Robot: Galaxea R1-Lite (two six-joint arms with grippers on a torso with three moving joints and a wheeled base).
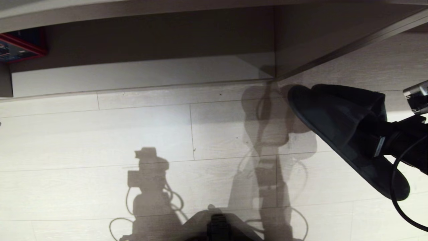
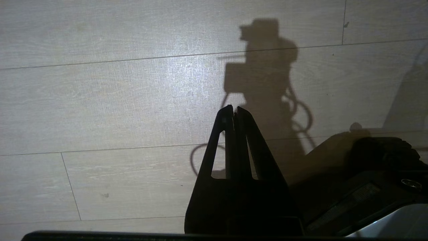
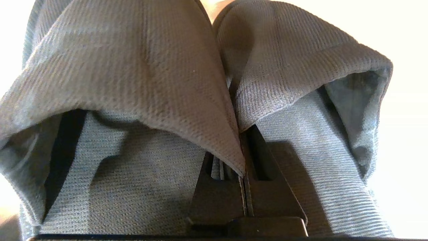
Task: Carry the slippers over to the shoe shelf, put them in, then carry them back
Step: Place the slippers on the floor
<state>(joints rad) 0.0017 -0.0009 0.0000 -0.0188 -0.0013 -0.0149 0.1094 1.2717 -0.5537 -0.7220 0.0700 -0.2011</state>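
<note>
Right pincer (image 3: pixel 242 167) clamps both slippers (image 1: pixel 337 124) at three o'clock, near shelf (image 1: pixel 140 73); left pincer (image 2: pixel 234 112) together.

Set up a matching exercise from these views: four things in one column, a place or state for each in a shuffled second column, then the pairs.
1. slippers
2. shoe shelf
3. left gripper
4. red box

A. jaws shut on nothing, above bare floor
B. tucked at the far left under the top board
C. pinched together in the right gripper, off the floor
D. empty pale base board, straight ahead

Pairs: 1-C, 2-D, 3-A, 4-B
</note>
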